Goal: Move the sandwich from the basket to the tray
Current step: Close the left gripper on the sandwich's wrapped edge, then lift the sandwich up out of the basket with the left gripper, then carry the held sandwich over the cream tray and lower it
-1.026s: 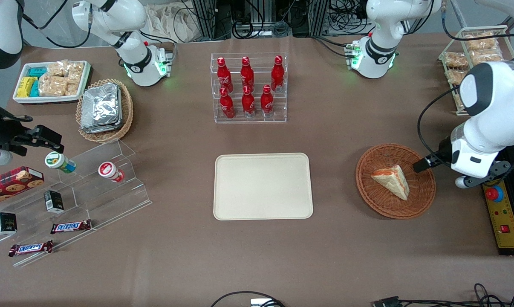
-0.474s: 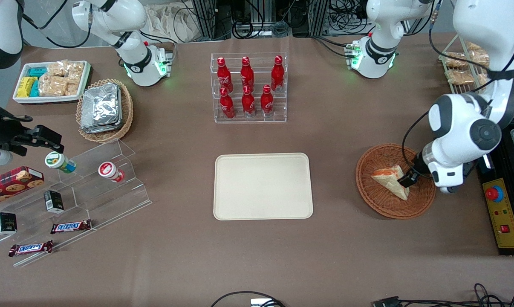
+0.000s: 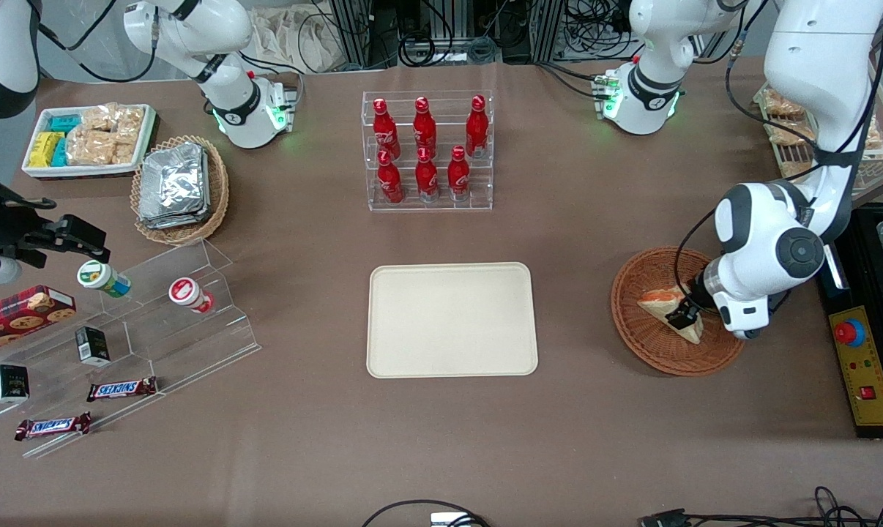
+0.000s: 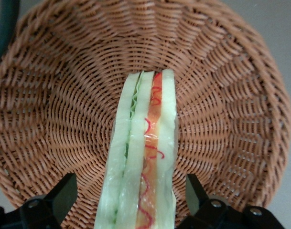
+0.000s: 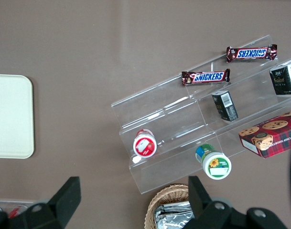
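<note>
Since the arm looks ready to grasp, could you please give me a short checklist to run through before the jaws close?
1. Gripper over the basket, down at the sandwich: ok.
2. Jaws open, one on each side of the sandwich's layered edge in the left wrist view: ok.
3. Jaws apart from the bread, with a gap showing on both sides: ok.
4. Sandwich lying inside the basket, nothing else in with it: ok.
5. Tray bare and ready to receive: ok.
6. Gripper low enough for a firm hold: cannot tell.
</note>
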Controlling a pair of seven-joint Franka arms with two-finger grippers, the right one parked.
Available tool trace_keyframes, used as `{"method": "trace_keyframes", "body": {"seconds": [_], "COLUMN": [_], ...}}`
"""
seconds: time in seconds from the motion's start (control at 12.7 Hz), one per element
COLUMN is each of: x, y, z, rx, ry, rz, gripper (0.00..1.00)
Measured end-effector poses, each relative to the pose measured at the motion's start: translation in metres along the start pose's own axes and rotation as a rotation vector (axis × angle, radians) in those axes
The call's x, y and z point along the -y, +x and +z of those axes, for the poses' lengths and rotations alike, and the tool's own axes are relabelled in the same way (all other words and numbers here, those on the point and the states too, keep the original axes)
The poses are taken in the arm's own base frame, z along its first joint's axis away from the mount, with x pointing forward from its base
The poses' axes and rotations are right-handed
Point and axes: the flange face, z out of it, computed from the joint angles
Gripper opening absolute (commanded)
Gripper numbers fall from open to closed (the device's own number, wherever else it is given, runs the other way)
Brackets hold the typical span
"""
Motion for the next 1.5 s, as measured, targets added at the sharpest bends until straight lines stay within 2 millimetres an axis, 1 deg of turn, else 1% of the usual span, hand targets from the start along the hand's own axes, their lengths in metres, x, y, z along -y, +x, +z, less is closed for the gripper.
{"method": "trace_keyframes", "body": {"seconds": [0.08, 0.24, 0.32, 0.47, 0.63, 0.79, 0.87, 1.03, 1.11, 1.18, 1.26, 1.42, 1.5], "x": [0.0, -0.001, -0.003, -0.013, -0.027, -0.042, -0.047, -0.046, -0.044, -0.043, -0.044, -0.051, -0.057], "y": [0.0, -0.001, -0.002, -0.002, -0.001, -0.001, 0.001, 0.013, 0.017, 0.02, 0.02, 0.015, 0.011], "z": [0.005, 0.006, 0.003, -0.012, -0.042, -0.084, -0.108, -0.158, -0.178, -0.194, -0.205, -0.218, -0.223], "rx": [0.005, 0.01, 0.014, 0.013, -0.005, -0.035, -0.048, -0.034, -0.027, -0.025, -0.022, 0.026, 0.056], "ry": [0.004, 0.014, 0.019, 0.045, 0.097, 0.161, 0.187, 0.211, 0.216, 0.215, 0.206, 0.127, 0.065], "rz": [-0.001, 0.005, 0.009, 0.035, 0.077, 0.141, 0.203, 0.339, 0.389, 0.442, 0.52, 0.71, 0.789], "gripper": [0.0, 0.0, 0.0, 0.0, 0.0, 0.0, 0.0, 0.0, 0.0, 0.0, 0.0, 0.02, 0.09]}}
